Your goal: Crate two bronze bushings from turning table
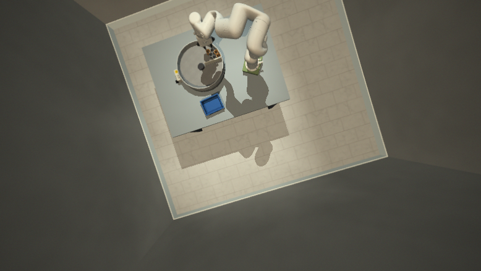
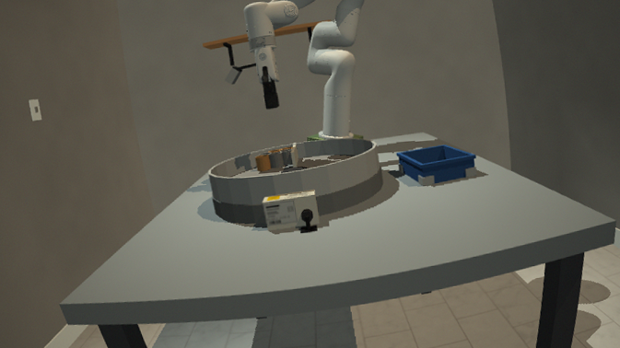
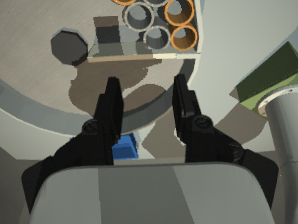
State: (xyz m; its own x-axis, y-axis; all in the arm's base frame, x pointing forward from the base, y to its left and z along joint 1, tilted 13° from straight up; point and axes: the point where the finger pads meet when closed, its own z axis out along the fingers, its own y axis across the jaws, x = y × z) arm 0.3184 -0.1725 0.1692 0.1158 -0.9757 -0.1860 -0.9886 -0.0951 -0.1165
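The turning table [image 1: 188,64] [image 2: 333,183] [image 3: 25,60] is a round, grey, walled disc. Bronze bushings stand upright on it beside grey ones, grouped against a pale divider; bronze ones show at the lower right of the group [image 3: 184,50] and on the near side in the exterior view [image 2: 263,162]. A grey bushing [image 3: 157,49] stands beside the lower right bronze one. The blue crate [image 1: 215,111] [image 2: 446,171] [image 3: 126,147] looks empty in the top view. My gripper [image 1: 208,47] [image 2: 272,104] [image 3: 147,89] is open and empty, high above the turning table near the bushings.
The pale divider [image 1: 213,61] [image 3: 165,56] stands up from the disc, and a dark hub [image 1: 201,66] [image 3: 68,46] sits at its centre. A small white box [image 1: 177,75] [image 2: 280,215] stands against the outer wall. The arm's green base plate [image 1: 248,71] is on the table.
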